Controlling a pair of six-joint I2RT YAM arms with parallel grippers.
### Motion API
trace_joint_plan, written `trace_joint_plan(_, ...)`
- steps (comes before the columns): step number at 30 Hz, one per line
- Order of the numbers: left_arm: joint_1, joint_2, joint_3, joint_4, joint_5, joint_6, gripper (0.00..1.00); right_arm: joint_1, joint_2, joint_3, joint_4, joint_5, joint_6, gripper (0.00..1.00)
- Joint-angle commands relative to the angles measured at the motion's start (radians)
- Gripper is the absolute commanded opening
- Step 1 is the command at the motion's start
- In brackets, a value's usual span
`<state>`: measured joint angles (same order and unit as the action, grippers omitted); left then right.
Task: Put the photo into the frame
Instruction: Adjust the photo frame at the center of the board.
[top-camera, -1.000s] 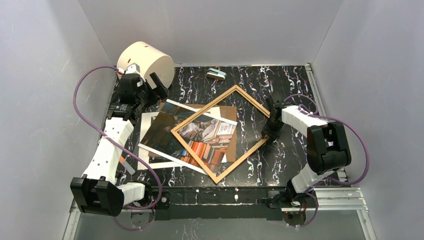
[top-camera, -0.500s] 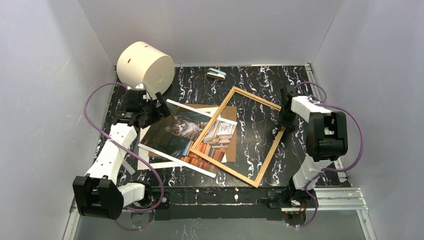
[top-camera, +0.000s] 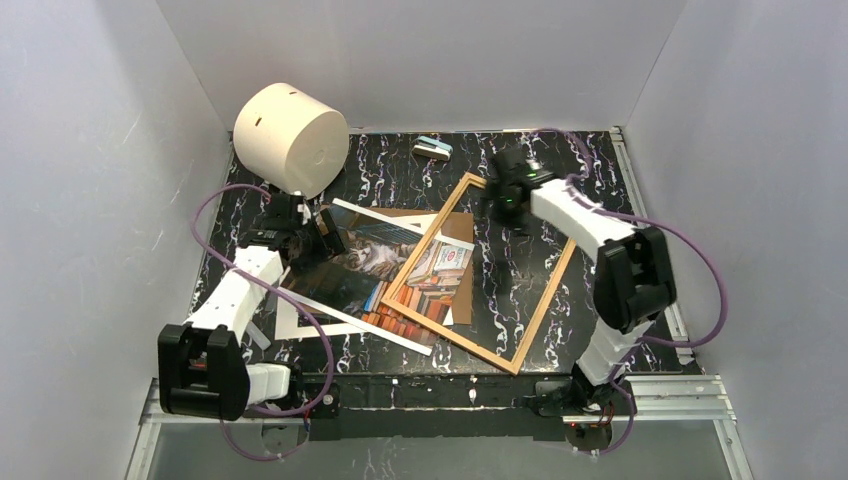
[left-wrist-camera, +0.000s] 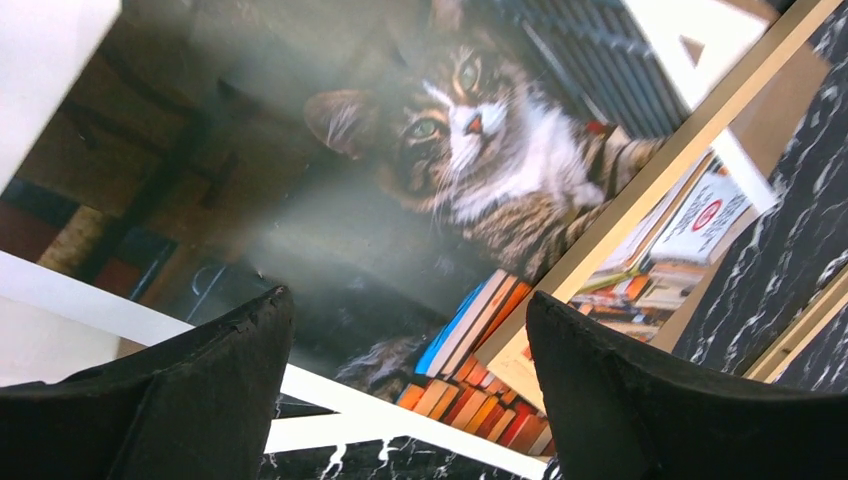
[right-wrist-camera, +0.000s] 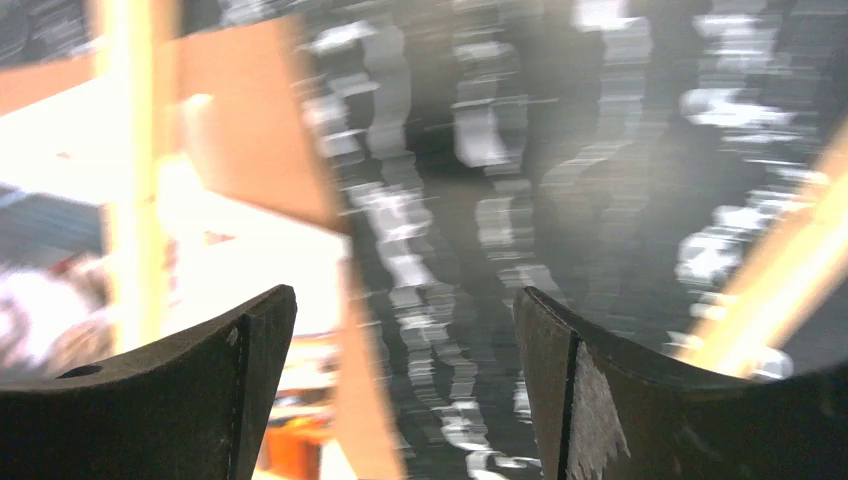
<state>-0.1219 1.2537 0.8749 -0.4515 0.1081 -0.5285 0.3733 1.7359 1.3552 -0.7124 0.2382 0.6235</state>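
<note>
At the near edge, about 5 o'clock in the top view, sits the low corner of the frame (top-camera: 546, 305), flat on the black marbled table (top-camera: 390, 175) and turned diamond-wise. White mat (top-camera: 305, 325) at 8 o'clock, part under the photo (top-camera: 345, 285). The photo is centre-left; its 3 o'clock end with the book stacks is under the frame's left rail and shows through the opening, so it is not seated yet. A brown board (top-camera: 462, 228) pokes out beneath, by the frame's far corner. Left gripper (top-camera: 310, 240) at 9 to 10 o'clock is low over the photo's dark end; the wrist view has the fingers spread wide, nothing between them, and the cat print (left-wrist-camera: 440, 170) just below. Right gripper (top-camera: 500, 200) at 12 to 1 o'clock is over the frame's far corner; its wrist view is motion-blurred but the fingers (right-wrist-camera: 200, 380) stand apart with nothing held. Judgement: the photo is thin, light and floppy, and the glare says glossy, so slick and hard to pinch flat. Best to take it at its free 9 o'clock edge or a corner. The frame is stiff and light, so grip a wood rail and keep off the front, which may be fragile. Far back are a cream cylinder (top-camera: 290, 135) at 11 o'clock and a small teal item (top-camera: 433, 148) at 12.
</note>
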Motion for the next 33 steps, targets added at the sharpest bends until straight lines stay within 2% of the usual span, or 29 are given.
trace_joint_plan(1, -0.004, 0.027, -0.046, 0.037, 0.076, 0.001, 0.79, 0.203, 0.105, 0.117, 0.105, -0.127, 0.140, 0.88)
trace_joint_plan(8, -0.004, 0.076, -0.115, 0.081, 0.080, -0.005, 0.61, 0.355, 0.372, 0.395, 0.068, -0.035, 0.154, 0.88)
trace_joint_plan(16, -0.004, 0.095, -0.186, 0.103, 0.049, -0.005, 0.55, 0.436, 0.553, 0.554, -0.018, 0.115, 0.121, 0.84)
trace_joint_plan(19, -0.004, 0.096, -0.204, 0.101, 0.024, -0.005, 0.53, 0.450, 0.589, 0.601, -0.098, 0.178, 0.111, 0.78)
trace_joint_plan(22, -0.004, 0.110, -0.198, 0.082, -0.004, -0.008, 0.52, 0.450, 0.569, 0.567, -0.120, 0.187, 0.096, 0.65)
trace_joint_plan(25, -0.003, 0.128, -0.193, 0.069, -0.026, -0.011, 0.50, 0.450, 0.488, 0.459, -0.057, 0.191, 0.061, 0.52)
trace_joint_plan(29, -0.003, 0.140, -0.191, 0.057, -0.041, -0.017, 0.50, 0.446, 0.384, 0.346, 0.021, 0.206, -0.040, 0.47)
trace_joint_plan(33, -0.003, 0.145, -0.192, 0.057, -0.027, -0.015, 0.50, 0.415, 0.305, 0.241, 0.114, 0.159, -0.158, 0.43)
